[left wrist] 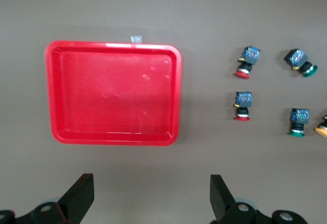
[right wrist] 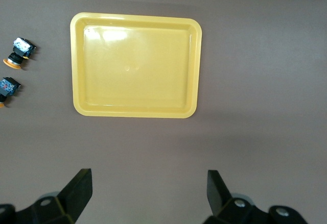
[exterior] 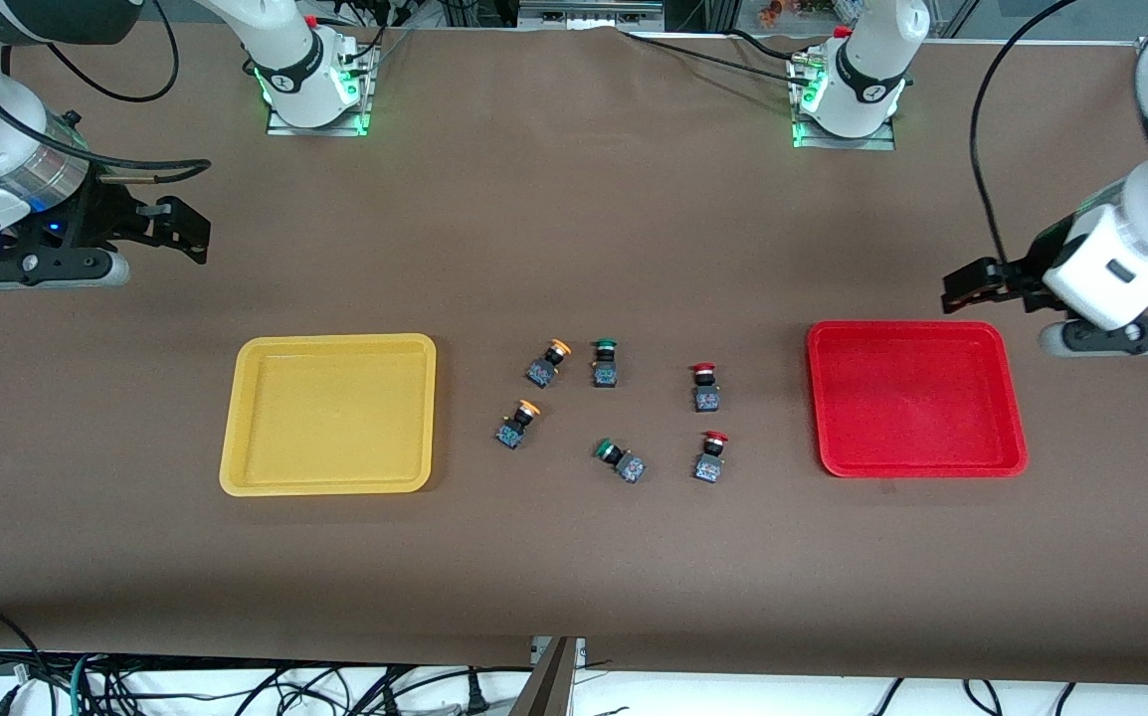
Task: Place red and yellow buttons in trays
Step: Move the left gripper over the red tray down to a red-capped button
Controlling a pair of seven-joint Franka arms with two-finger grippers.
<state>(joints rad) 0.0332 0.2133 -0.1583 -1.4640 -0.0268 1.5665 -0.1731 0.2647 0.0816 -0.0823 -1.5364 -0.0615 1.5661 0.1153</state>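
I see all six buttons on the worktop between the empty yellow tray (exterior: 328, 414) and red tray (exterior: 916, 398). Left gripper (left wrist: 152, 196), jaws spread, sits closer to the red buttons (exterior: 705, 387); right gripper (right wrist: 148, 192), jaws spread, closer to the yellow buttons (exterior: 546, 362).

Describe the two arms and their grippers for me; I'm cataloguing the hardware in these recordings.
Both arms are white with rounded links and black joint bands, on bases glowing green. Black cables loop along each. The left gripper and right gripper are black, each mounted under a white wrist, with blocky black jaws. The right arm's wrist has a silver ring and a small blue light. Red knobs sit near both bases.
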